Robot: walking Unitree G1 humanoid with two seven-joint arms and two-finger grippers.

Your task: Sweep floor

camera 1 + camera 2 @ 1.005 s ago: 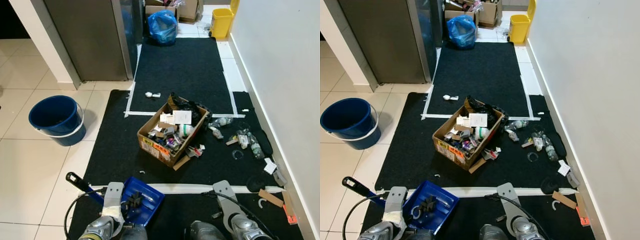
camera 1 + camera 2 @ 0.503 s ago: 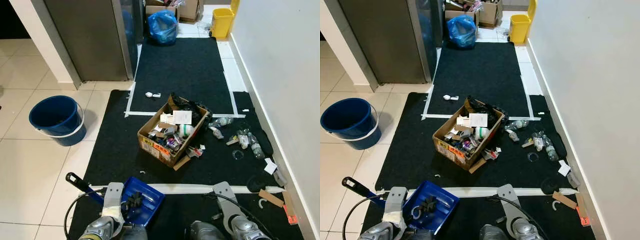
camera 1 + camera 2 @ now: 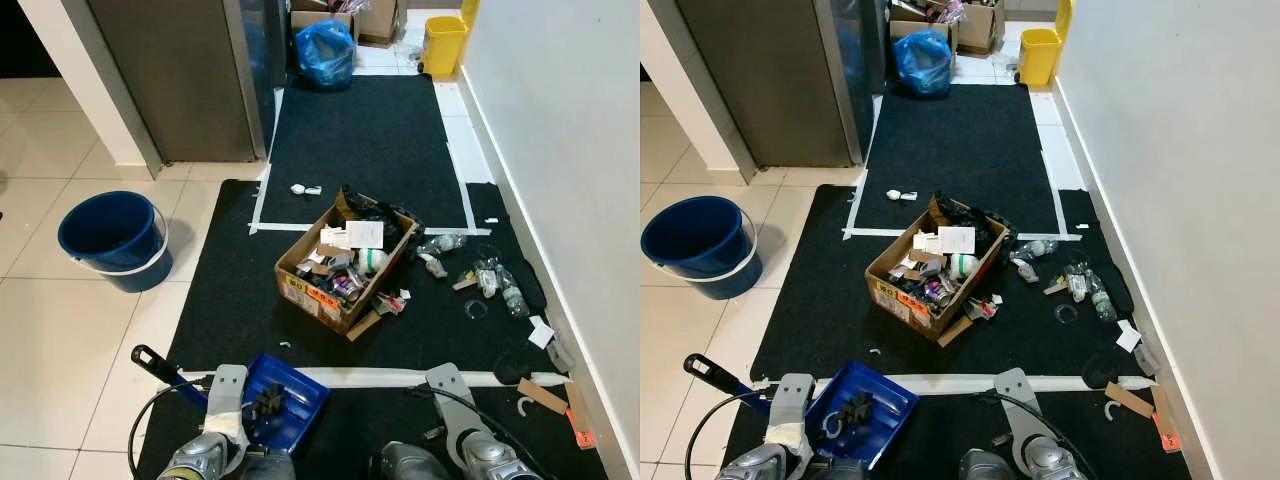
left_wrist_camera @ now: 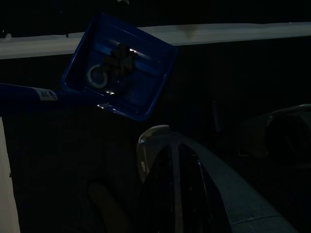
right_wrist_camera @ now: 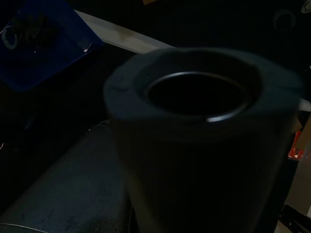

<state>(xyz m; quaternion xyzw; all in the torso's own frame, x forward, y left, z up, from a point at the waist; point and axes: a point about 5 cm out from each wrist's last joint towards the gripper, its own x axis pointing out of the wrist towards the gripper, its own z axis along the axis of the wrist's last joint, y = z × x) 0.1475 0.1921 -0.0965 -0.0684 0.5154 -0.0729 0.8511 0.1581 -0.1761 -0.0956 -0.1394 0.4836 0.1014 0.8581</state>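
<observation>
The left claw (image 3: 226, 392) and right claw (image 3: 447, 388) hung low at the near edge of the black mat (image 3: 230, 300); whether either was apart or together could not be told. A blue dustpan (image 3: 283, 400) holding debris lay beside the left claw. Farther up the mat sat a cardboard box (image 3: 345, 267) of rubbish, with litter (image 3: 487, 277) scattered near the mat's right edge.

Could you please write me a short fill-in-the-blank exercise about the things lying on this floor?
1. The bucket standing on the white tiles is ____ in colour.
2. The cardboard box full of rubbish sits on a ____ mat.
3. The blue dustpan lies nearest the robot's ____ arm.
4. The bin at the far end by the wall is ____.

Missing words: blue; black; left; yellow
</observation>
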